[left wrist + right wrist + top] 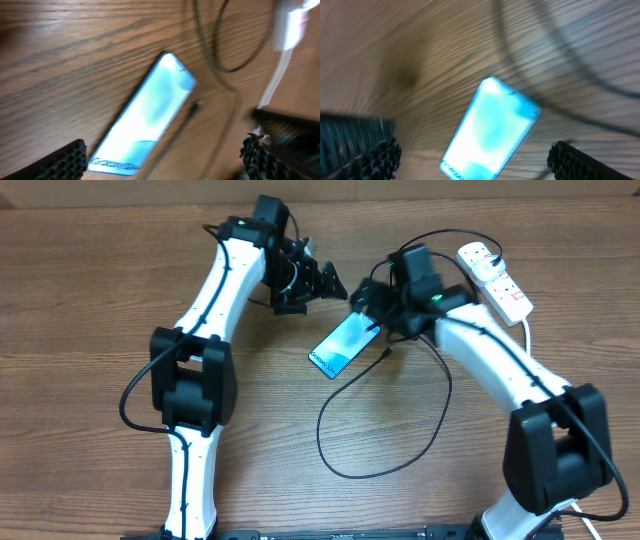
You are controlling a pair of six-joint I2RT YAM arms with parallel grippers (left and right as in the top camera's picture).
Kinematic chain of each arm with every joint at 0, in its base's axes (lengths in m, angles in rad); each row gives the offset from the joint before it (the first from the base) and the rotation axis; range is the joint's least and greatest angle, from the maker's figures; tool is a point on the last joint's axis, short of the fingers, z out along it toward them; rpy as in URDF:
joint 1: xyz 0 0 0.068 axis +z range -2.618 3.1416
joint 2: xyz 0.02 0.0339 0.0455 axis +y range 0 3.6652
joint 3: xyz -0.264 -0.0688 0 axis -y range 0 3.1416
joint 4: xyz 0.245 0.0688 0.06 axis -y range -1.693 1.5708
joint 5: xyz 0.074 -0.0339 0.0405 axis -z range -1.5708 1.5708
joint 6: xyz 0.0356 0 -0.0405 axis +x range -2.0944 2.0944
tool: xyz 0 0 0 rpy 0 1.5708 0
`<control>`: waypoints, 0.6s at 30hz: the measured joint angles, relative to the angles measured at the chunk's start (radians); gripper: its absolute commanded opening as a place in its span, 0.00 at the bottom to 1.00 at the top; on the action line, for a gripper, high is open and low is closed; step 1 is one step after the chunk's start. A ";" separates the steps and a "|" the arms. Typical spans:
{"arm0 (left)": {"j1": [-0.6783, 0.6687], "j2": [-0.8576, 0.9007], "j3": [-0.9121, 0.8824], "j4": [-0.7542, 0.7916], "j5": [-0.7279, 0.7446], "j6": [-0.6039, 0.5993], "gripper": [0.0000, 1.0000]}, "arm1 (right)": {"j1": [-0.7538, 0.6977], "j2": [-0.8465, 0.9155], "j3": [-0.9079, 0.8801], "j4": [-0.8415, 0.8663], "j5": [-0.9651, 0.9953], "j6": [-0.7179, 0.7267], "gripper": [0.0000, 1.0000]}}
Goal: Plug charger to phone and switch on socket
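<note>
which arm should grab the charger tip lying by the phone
Right, likely. The right gripper, open, hangs above the phone with the charger tip lying just beside it; the left gripper is farther off, on the phone's other side.

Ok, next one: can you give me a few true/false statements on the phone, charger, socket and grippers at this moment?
1. The phone lies on the table with its screen lit. True.
2. The charger is plugged into the phone. False: its tip lies on the table beside the phone, apart from it.
3. The left gripper and the right gripper are both open and hold nothing. True.
4. The socket lies on the left arm's side of the table. False: it lies at the far right, beyond the right arm.
</note>
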 measured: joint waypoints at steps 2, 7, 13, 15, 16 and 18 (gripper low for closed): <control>-0.038 0.000 0.000 0.001 -0.078 0.029 1.00 | -0.063 0.001 0.051 -0.055 0.004 -0.008 1.00; -0.154 0.000 0.000 0.016 -0.229 0.145 1.00 | -0.215 0.001 0.180 -0.158 0.018 -0.037 1.00; -0.270 0.000 0.000 0.029 -0.426 0.219 1.00 | -0.319 0.001 0.196 -0.205 0.018 -0.052 1.00; -0.296 0.000 0.000 0.035 -0.494 0.235 1.00 | -0.348 0.001 0.196 -0.209 0.018 -0.055 1.00; -0.304 0.000 0.000 0.037 -0.519 0.242 1.00 | -0.360 0.001 0.196 -0.209 0.018 -0.056 1.00; -0.314 0.005 0.000 0.040 -0.558 0.252 1.00 | -0.383 0.001 0.196 -0.209 0.018 -0.058 1.00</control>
